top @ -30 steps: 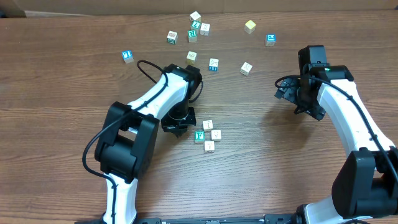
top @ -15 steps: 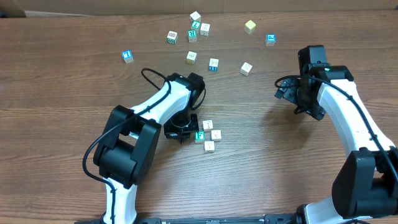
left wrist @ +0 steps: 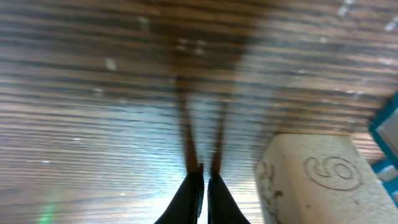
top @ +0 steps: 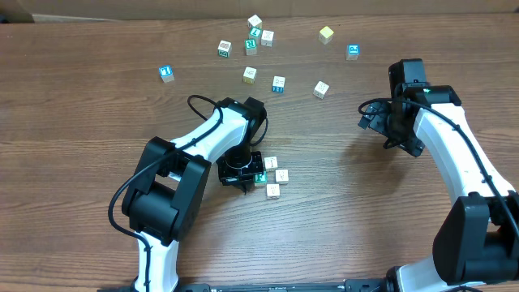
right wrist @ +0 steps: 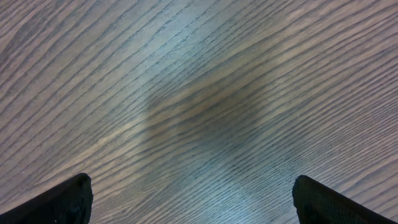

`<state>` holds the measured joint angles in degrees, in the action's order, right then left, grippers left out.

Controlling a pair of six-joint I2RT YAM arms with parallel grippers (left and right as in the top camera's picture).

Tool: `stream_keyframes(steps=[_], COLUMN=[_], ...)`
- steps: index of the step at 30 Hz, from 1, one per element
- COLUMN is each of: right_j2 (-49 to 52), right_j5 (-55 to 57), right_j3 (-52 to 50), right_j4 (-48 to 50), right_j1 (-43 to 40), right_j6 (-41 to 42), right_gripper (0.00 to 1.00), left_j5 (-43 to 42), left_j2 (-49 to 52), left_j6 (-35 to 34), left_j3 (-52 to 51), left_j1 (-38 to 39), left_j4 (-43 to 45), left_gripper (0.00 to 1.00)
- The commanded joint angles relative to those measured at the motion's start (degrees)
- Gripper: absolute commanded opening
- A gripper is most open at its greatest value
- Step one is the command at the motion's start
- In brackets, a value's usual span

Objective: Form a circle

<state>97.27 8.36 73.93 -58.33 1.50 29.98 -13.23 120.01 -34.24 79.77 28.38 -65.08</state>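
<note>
A small cluster of letter cubes (top: 273, 177) sits mid-table in a curved group: three cream cubes (top: 282, 175) and one green-faced cube (top: 260, 178). My left gripper (top: 246, 180) is shut with nothing in it, right at the cluster's left side and partly covering the green-faced cube. In the left wrist view its closed fingertips (left wrist: 203, 182) hover low over the wood, with a cream cube (left wrist: 317, 180) bearing a spiral mark just to their right. My right gripper (top: 389, 130) stands open over bare wood at the right, and only its two fingertips (right wrist: 68, 199) show in the right wrist view.
Several loose cubes are scattered across the far half of the table: a teal one (top: 166, 73) at the left, a yellow one (top: 326, 34) and another teal one (top: 353, 51) at the right, and cream ones (top: 278, 83) nearer the middle.
My left gripper has slid right and towards the near edge, up against the cluster and over the green-faced cube's edge. The right arm has not moved.
</note>
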Motion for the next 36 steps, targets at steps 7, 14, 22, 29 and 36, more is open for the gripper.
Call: stream_keyframes(steps=[7, 14, 22, 29, 36], right_j2=[-1.0, -1.0, -1.0, -1.0, -1.0], right_j5=[0.6, 0.6, 0.6, 0.6, 0.6], right_j3=[0.7, 0.7, 0.7, 0.7, 0.7], right_j4=[0.2, 0.2, 0.2, 0.2, 0.2], right_j1=[-0.2, -0.2, -0.2, -0.2, -0.2], right_j6=[0.0, 0.0, 0.0, 0.0, 0.0], right_gripper=[1.00, 1.00, 1.00, 1.00, 1.00], left_j5=[-1.9, -1.2, -0.3, -0.4, -1.7], left_j2=[2.5, 2.5, 2.5, 2.5, 2.5], left_j6=[0.8, 0.9, 0.8, -0.7, -0.7], left_j3=[-1.7, -1.7, -1.7, -1.7, -1.7], left_j1=[0.1, 0.1, -0.1, -0.5, -0.5], left_j4=[3.3, 4.2, 4.4, 4.8, 6.0], left_gripper=[0.04, 0.04, 0.04, 0.04, 0.04])
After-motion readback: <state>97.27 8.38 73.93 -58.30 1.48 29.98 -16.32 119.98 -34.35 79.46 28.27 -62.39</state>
